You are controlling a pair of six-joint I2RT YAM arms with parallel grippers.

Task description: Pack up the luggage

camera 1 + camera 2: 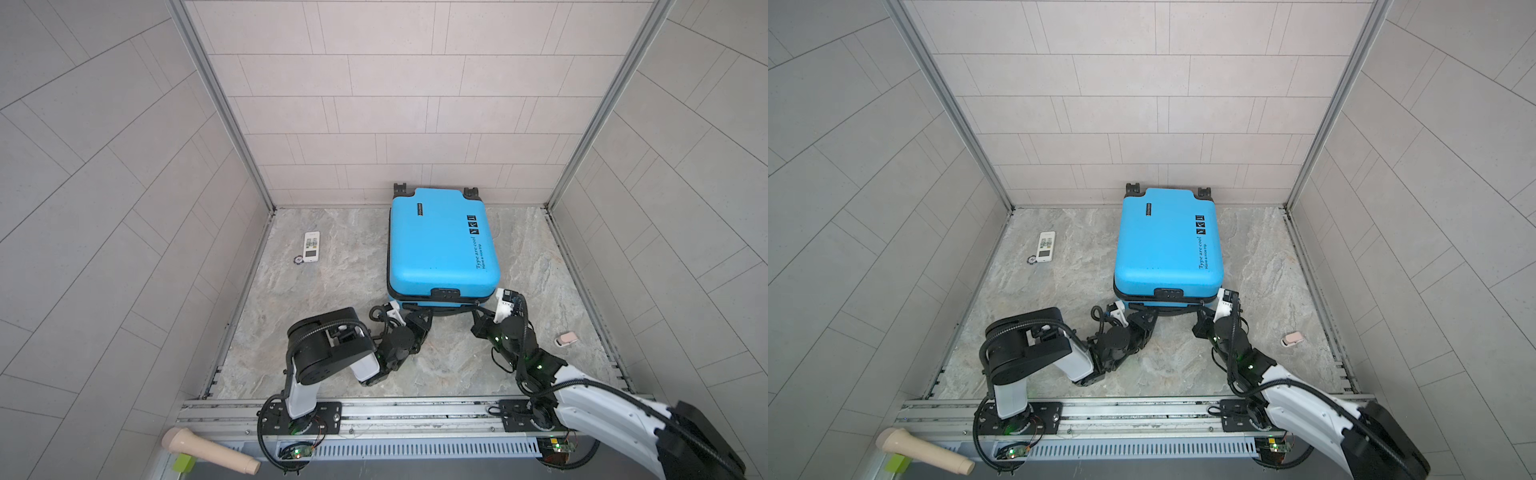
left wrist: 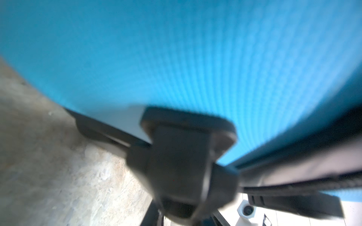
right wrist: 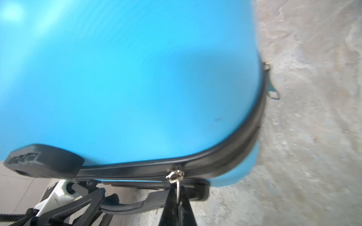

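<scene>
Right wrist: zipper pull [image 3: 177, 187] on luggage [image 3: 127, 88]

Both top views hang high over the front rail [image 1: 374, 409], looking down and forward across the whole table [image 1: 332, 270] to the back wall [image 1: 415, 104], with nearly identical framing. The wrist cams are jammed right against the luggage [image 2: 176, 58], blurry-close. The right one stares at the zipper pull [image 3: 175, 175].

luggage [image 1: 436, 241] shell, 4 o'clock corner: "Type are cool"
smaller line just beside it: "Have a nice trip"
black label [image 1: 419, 209], 11 o'clock: too small to read
</scene>
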